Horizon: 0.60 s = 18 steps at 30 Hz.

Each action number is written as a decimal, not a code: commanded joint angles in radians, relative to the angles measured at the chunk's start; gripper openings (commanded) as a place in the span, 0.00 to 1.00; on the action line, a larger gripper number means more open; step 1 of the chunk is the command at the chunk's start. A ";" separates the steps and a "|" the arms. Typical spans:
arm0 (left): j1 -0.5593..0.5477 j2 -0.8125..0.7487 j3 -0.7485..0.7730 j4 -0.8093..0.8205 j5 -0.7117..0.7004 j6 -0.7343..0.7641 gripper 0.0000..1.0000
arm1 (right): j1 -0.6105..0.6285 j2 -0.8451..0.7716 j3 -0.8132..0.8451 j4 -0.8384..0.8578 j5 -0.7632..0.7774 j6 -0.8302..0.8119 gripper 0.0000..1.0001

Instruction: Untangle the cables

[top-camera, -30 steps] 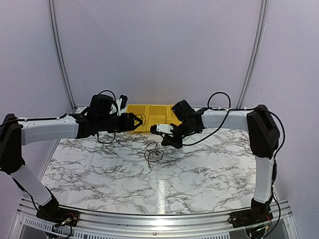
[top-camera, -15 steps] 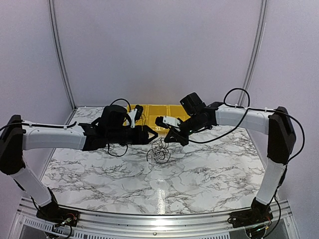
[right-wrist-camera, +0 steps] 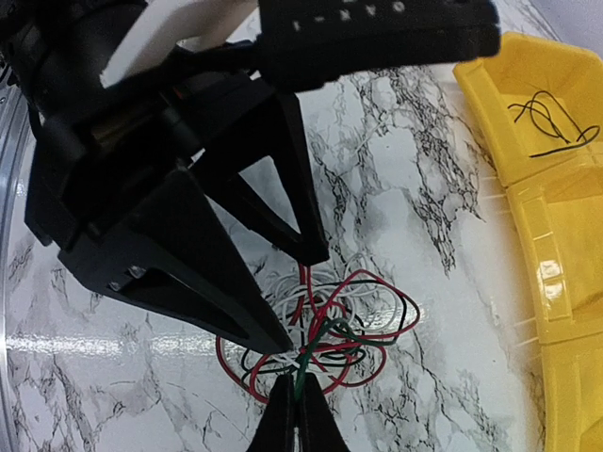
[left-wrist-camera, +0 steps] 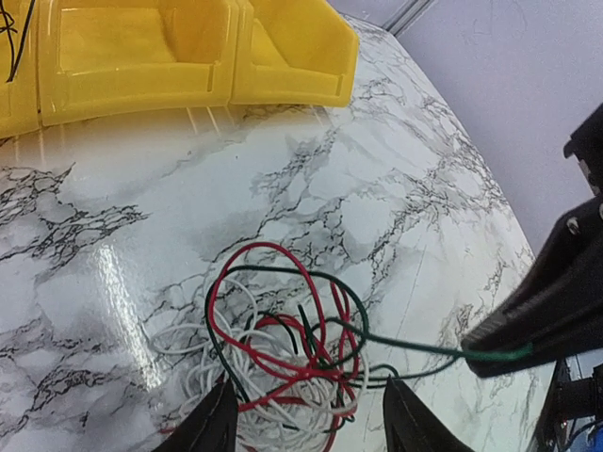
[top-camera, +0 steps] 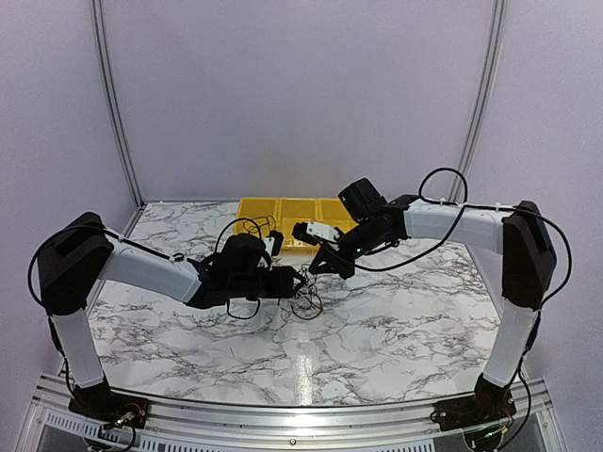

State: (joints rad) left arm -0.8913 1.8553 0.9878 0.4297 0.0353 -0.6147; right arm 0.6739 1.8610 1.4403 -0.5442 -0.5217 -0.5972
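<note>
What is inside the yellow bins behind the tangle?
One compartment of the yellow bins holds a few thin black wires. Its neighbour looks bare. From above, the right arm covers part of the others.

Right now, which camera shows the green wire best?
Left wrist: the green wire runs in plain sight from the tangle to the shut right gripper. The right wrist shows only a short stretch entering its fingers; the top view shows a small dark scribble, colours lost.

A white marble table [top-camera: 396,330] with dark veins carries a row of yellow bins [top-camera: 283,212] at its far edge, a metal rail [top-camera: 301,415] along its near edge, and pale walls [top-camera: 301,94] behind it.
</note>
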 commanded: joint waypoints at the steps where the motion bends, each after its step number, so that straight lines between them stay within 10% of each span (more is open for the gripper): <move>1: -0.005 0.069 0.058 0.097 -0.072 -0.015 0.55 | 0.003 0.011 0.007 -0.016 -0.035 0.024 0.01; 12: -0.003 0.283 0.161 0.211 -0.129 -0.177 0.51 | 0.001 -0.036 0.035 -0.058 -0.110 0.040 0.00; 18: -0.027 0.321 0.152 0.225 -0.178 -0.197 0.22 | -0.015 -0.128 0.170 -0.108 -0.157 0.080 0.00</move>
State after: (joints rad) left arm -0.8959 2.1468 1.1336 0.6308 -0.0879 -0.7841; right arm 0.6735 1.8435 1.4784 -0.6220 -0.6079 -0.5598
